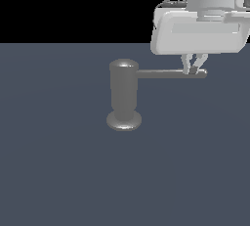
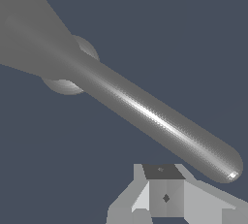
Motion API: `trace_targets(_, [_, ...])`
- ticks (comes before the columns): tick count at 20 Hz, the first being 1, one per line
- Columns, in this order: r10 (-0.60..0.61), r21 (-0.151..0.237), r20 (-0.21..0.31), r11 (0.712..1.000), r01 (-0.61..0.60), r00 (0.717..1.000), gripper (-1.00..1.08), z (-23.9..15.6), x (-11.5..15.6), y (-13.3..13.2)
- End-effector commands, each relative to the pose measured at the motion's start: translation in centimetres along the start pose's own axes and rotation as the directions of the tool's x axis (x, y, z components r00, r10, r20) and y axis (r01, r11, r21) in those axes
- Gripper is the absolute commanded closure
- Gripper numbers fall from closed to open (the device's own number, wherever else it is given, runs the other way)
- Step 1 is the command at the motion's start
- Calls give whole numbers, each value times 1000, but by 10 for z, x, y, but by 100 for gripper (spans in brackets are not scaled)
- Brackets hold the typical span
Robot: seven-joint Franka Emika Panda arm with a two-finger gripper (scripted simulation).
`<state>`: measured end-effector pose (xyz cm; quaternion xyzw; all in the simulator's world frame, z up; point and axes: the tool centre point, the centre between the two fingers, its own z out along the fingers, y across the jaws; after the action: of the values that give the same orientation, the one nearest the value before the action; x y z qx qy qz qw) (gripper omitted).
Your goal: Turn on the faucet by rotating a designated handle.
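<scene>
The faucet (image 1: 123, 93) is a dull grey upright cylinder on a flared round base, standing mid-scene on the floor. Its handle (image 1: 166, 74), a thin grey rod, sticks out from the cylinder's top toward the exterior view's right. My white gripper (image 1: 194, 69) hangs over the rod's outer end, its fingertips (image 1: 188, 66) drawn together at the tip. The wrist view shows the handle (image 2: 160, 121) running diagonally right beside the shut gripper (image 2: 164, 196), not between its fingers. Whether the fingers touch the rod is unclear. The faucet (image 2: 29, 34) body looms blurred at the frame's edge.
A flat dark blue-grey floor (image 1: 58, 171) spreads around the faucet. No other objects show in either view.
</scene>
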<state>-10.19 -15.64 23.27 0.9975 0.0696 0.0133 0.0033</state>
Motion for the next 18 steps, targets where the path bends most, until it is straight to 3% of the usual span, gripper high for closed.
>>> trace_targets(1, [-10, 1, 6, 1000, 10, 1000, 108, 4, 9, 1])
trace_targets(18, [-1, 5, 16, 1000, 1, 1000, 108, 10, 49, 36])
